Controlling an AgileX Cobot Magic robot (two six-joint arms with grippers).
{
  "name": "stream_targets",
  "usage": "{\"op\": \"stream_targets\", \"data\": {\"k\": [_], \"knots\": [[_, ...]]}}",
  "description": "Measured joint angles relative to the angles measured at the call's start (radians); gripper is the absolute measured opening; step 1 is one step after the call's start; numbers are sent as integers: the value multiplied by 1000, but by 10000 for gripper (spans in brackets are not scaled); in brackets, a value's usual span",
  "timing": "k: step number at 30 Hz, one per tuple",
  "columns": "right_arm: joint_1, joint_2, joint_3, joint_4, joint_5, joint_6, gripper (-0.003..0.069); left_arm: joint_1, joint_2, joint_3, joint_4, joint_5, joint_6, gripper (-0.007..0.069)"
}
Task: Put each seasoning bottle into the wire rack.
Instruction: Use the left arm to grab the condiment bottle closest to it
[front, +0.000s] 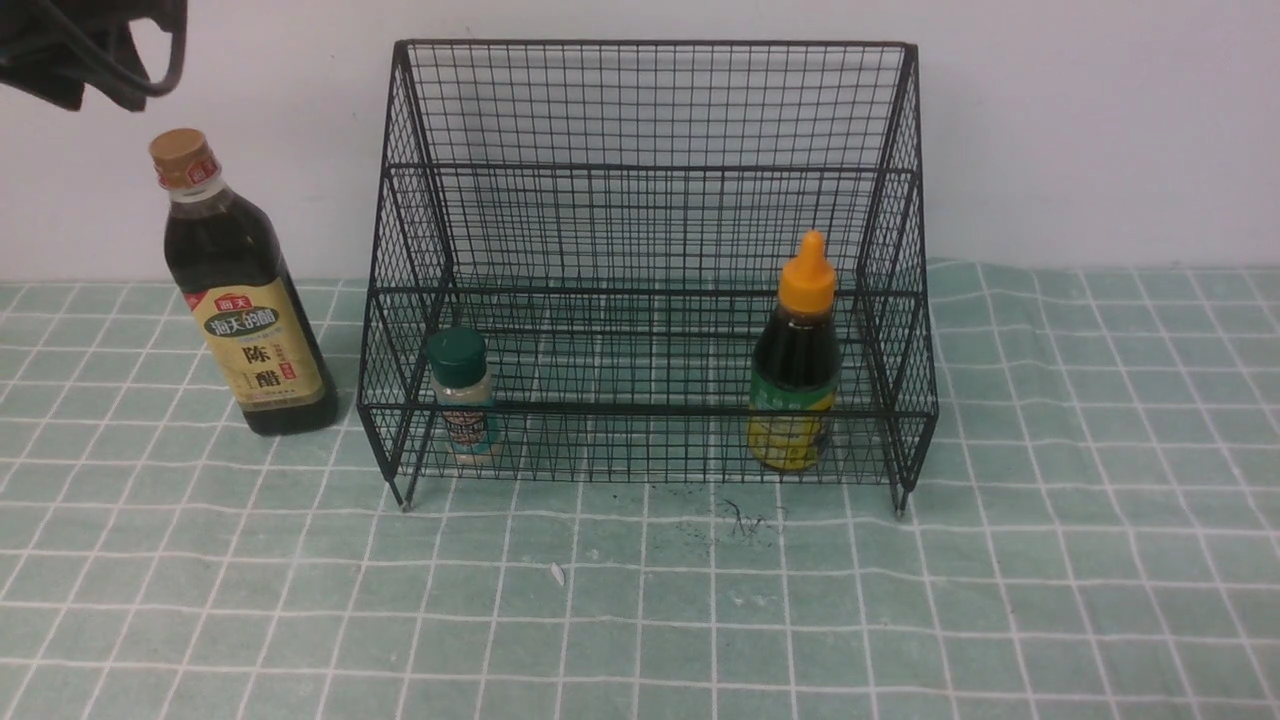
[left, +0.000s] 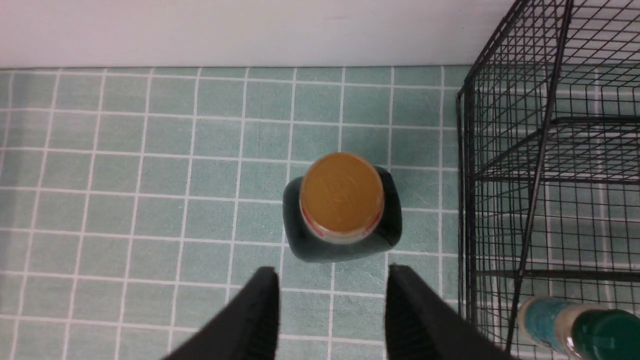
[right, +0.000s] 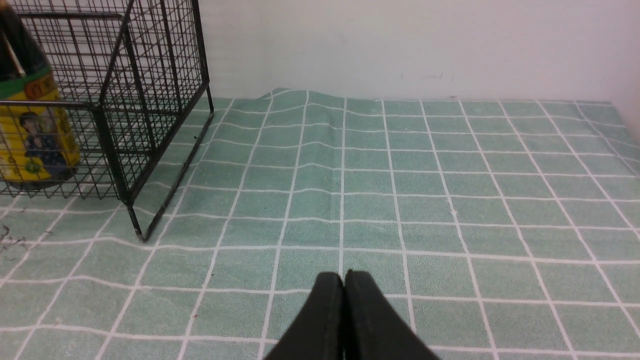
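As two of the three seasoning bottles stand inside the wire rack (front: 650, 43), one item is outstanding.

Front view.
- Vinegar bottle (front: 250, 310): tall, gold cap, upright on the counter (front: 640, 620), outside the rack and just beside its left wall.
- Shaker jar (front: 462, 395): green lid, lower tier, left end.
- Orange-capped bottle (front: 795, 360): lower tier, right end.
- Left arm (front: 90, 50): a dark mass high above the vinegar bottle. The right arm is not shown.

Left wrist view.
- Left jaws: parted, nothing between them, holding nothing.
- Vinegar bottle (left: 342, 200): below and just ahead of the tips, roughly in line with the gap. Its long axis is vertical, cap end toward the jaws.
- The rack wall stands close beside the bottle, to one side of the jaws.

Right wrist view.
- Right jaws: pressed together, empty, low over bare counter.
- The rack's corner and the orange-capped bottle lie well off to one side ahead.

Assessment: the left arm is much the nearer. The coming move likely turns on lowering the jaws astride the neck, then lifting the tall bottle clear of the rack's wall.
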Motion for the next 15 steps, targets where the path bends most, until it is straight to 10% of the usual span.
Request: {"op": "stream_targets", "data": {"k": [7,15], "knots": [[0,0,0,0,0,0,-10,0,105,0,1,-54,5,615],[0,0,0,0,0,0,-10,0,170,0,1,-103,5,592]]}}
